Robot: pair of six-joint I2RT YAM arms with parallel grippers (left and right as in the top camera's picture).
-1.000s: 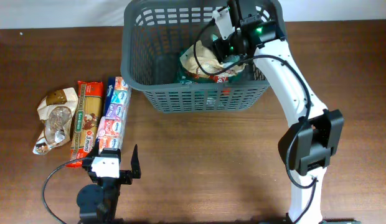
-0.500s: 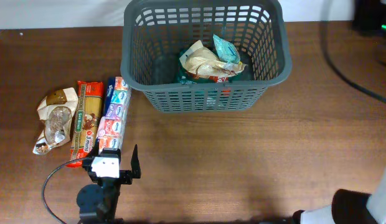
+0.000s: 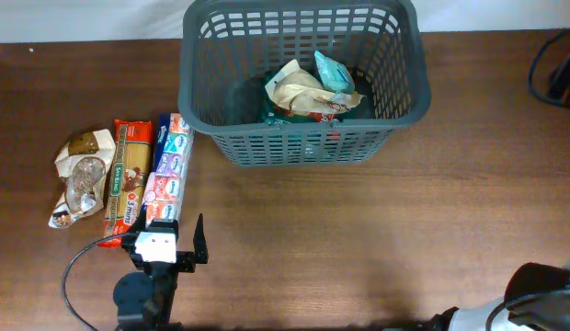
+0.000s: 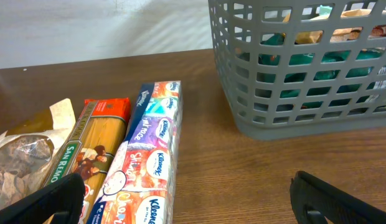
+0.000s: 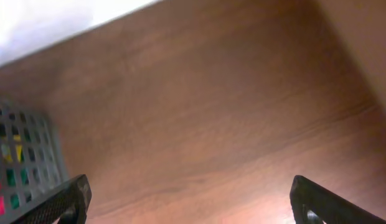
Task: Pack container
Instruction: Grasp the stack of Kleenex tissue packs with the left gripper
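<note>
The dark grey slotted container (image 3: pixel 303 147) stands at the back middle of the table. It holds a beige bag (image 3: pixel 299 87), a teal packet (image 3: pixel 336 72) on top of it, and a green packet underneath. It also shows in the left wrist view (image 4: pixel 292 93) and, at the edge, in the right wrist view (image 5: pixel 18 162). My left gripper (image 3: pixel 165 246) is open and empty at the front left, just in front of a Kleenex pack (image 4: pixel 149 155). My right gripper (image 5: pixel 193 205) is open and empty over bare table, right of the container.
Left of the Kleenex pack (image 3: pixel 167 170) lie a spaghetti packet (image 3: pixel 127 179) and a brown-and-white bag (image 3: pixel 78 175). Part of the right arm (image 3: pixel 542 294) shows at the front right corner. A black cable (image 3: pixel 547 69) hangs at the far right.
My right arm has left the container and swung away to the front right. The teal packet now lies on the beige bag inside. The left arm has not moved.
</note>
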